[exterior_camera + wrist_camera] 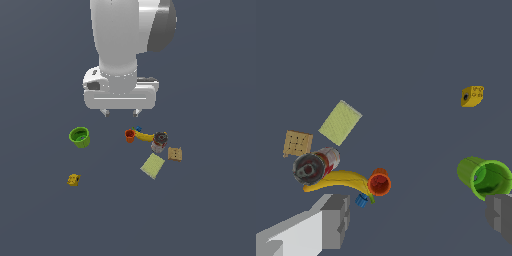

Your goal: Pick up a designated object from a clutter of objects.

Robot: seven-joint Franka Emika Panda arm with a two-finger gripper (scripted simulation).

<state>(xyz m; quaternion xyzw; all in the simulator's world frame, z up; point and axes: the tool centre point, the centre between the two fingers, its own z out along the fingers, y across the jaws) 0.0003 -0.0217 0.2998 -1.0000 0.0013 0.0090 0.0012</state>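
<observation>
Hovering above the dark counter (210, 210), my jaws (120, 113) hang spread apart with nothing between them; the wrist view shows the 2 grey fingers (336, 220) wide apart.

Layout in the exterior view, from that view's left to its right:

1. Yellow block (73, 180): lies alone, nearest the exterior view's left, well apart from everything else.
2. Green cup (79, 136): sits above the block in the picture, its opening facing up. In the wrist view the cup (485, 177) stands upright.
3. Orange cup (130, 135): stands near the middle, below my jaws in the picture, touching 1 end of the banana.
4. Small blue item (138, 129): lies just beside the orange cup and the banana's end; I cannot tell what it is.
5. Banana (145, 136): the designated object. It lies flat on the counter between the orange cup and the can, curved and yellow. In the wrist view the banana (341, 181) arcs from the can to the orange cup (379, 183).
6. Pale yellow-green card (152, 166): lies flat, near the can, on the side closer to the camera.
7. Dark-topped can (159, 141): touches the banana's other end.
8. Tan cracker-like square (175, 154): lies just beside the can, farthest toward the exterior view's right.
</observation>
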